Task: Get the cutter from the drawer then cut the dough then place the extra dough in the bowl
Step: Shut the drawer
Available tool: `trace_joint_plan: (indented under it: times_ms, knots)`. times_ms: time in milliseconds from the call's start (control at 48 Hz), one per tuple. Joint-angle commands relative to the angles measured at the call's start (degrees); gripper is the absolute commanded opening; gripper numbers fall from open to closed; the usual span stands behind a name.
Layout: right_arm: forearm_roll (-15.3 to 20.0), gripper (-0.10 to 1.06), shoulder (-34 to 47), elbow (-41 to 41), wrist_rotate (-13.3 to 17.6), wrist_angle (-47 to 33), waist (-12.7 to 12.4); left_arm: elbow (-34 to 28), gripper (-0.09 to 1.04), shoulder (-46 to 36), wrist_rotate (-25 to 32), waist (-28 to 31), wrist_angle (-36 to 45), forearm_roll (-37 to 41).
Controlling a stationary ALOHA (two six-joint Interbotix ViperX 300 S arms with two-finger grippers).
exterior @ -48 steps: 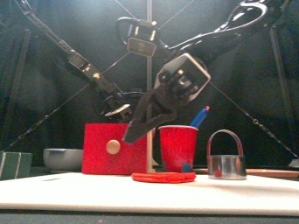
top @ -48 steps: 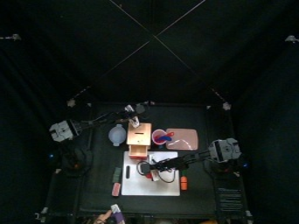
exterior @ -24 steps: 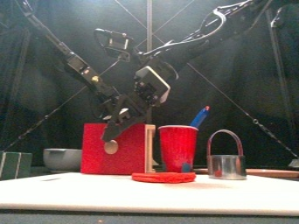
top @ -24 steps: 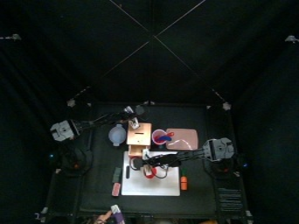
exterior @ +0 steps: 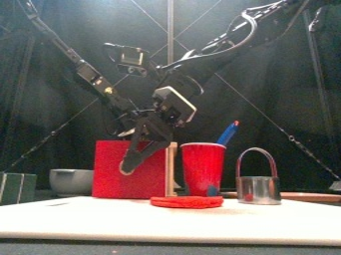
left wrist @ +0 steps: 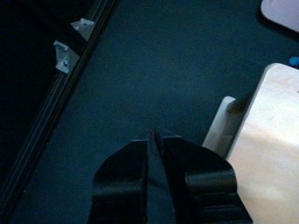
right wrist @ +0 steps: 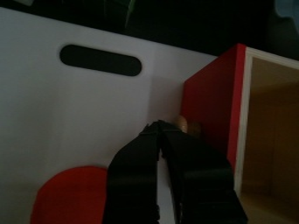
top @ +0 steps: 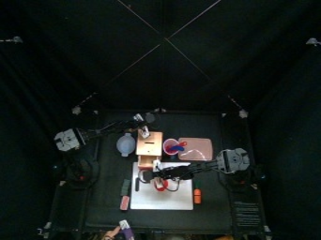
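You are holding right pincer (right wrist: 158, 128), pressed together, at red drawer front (exterior: 120, 171). Round metal cutter (exterior: 257, 179) sitting out already. Flat red dough disc (exterior: 186, 201) waiting uncut. Left pincer (left wrist: 156, 134) resting, pressed together.

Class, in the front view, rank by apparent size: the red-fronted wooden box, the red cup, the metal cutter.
1. Pale wooden box with red drawer front.
2. Red cup.
3. Round metal cutter with wire handle, nearly cup-height: close call.
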Motion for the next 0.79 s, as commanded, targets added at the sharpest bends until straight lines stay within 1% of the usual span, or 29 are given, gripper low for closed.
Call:
trace_joint_plan:
  times_ms: [21, 167, 500, 667, 792]
  knots:
    - [-0.53, 0.18, -1.58, -1.58, 0.09, 2.90, -1.41, -0.53, 0.57, -0.26, 0.09, -0.26, -0.26, -0.09]
    - [-1.49, 0.18, -1.76, -2.55, 0.00, 5.10, -3.52, -0.35, 0.57, -0.18, 0.00, -0.35, -0.18, -0.09]
    - [-6.24, 0.18, 0.26, -5.36, 0.00, 5.36, -8.17, -0.18, 0.57, 0.00, -0.35, -0.09, -0.53, -0.35]
    - [-6.50, 0.18, 0.62, -5.62, 0.09, 5.45, -9.14, -0.18, 0.57, 0.00, -0.26, 0.00, -0.70, -2.02]
    - [-6.50, 0.18, 0.18, -5.27, -0.18, 6.59, -9.14, 0.00, 0.57, 0.00, -0.18, 0.00, -0.70, -2.37]
